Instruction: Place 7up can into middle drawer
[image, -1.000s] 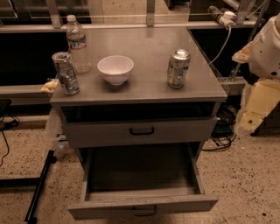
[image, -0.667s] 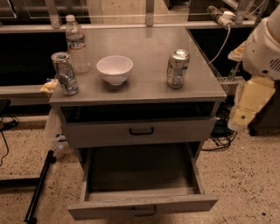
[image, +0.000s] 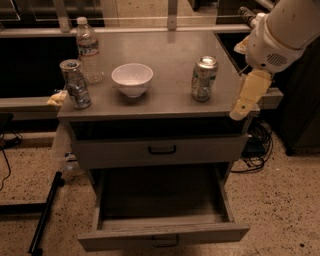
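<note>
The 7up can (image: 204, 78) stands upright on the right part of the cabinet top, silvery with pale green markings. The middle drawer (image: 165, 239) is pulled out at the bottom of the cabinet and nothing shows inside it. The handled drawer front above it (image: 161, 150) is shut. My gripper (image: 246, 97) hangs from the white arm at the cabinet's right edge. It is to the right of the can, a little higher than it, and apart from it.
A taller dark-patterned can (image: 75, 84), a clear water bottle (image: 89, 50) and a white bowl (image: 132, 78) stand on the left and middle of the top. Cables (image: 255, 150) lie on the floor to the right. A black bar (image: 44, 215) lies at the lower left.
My arm and gripper have moved left and a little up, from beside the cabinet to its right edge, nearer the 7up can. Nothing on the top has moved.
</note>
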